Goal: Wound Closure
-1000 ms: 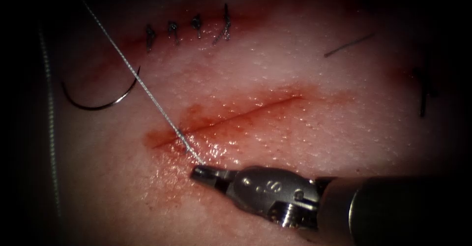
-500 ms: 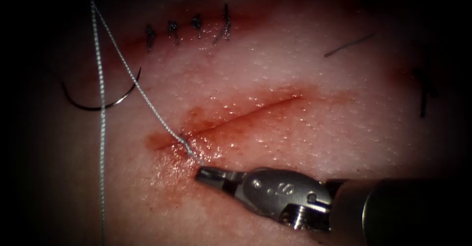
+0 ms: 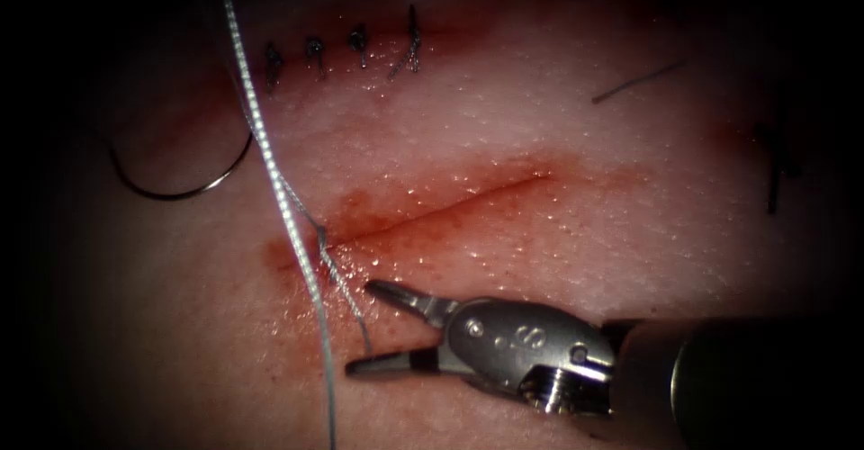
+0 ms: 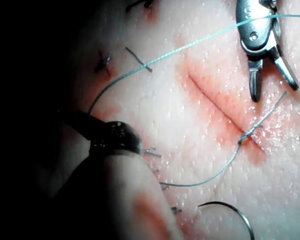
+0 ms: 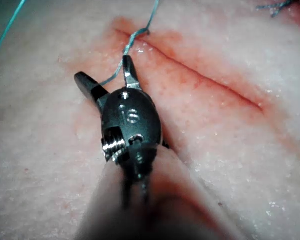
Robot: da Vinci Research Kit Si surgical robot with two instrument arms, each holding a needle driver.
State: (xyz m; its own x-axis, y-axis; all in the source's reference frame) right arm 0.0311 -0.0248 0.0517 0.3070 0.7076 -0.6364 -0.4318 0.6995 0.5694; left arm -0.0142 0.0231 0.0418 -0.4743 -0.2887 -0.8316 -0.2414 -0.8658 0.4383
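The cut [image 3: 432, 211] runs aslant across the tissue [image 3: 558, 126]. The thread [image 3: 321, 234] passes through the tissue at the cut's left end. Its short tail [image 3: 353, 310] lies loose between the open jaws of my right tool [image 3: 360, 326], which holds nothing. A long strand [image 3: 270, 162] crosses from above to the lower edge, left of the cut. The curved needle [image 3: 175, 189] lies free on the tissue left of the cut, not in it. In the left wrist view my left tool [image 4: 90, 127] is shut where the thread [image 4: 140, 67] ends.
A row of finished stitches [image 3: 342, 54] sits above the cut. A loose cut piece of thread [image 3: 637, 83] and a dark stitch [image 3: 776, 175] lie at the right. Red fluid [image 3: 306, 297] wets the tissue around the cut's left end.
My right tool's jaws have opened and let go of the thread tail. The taut thread has gone slack, and the long strand has swept rightward toward the cut.
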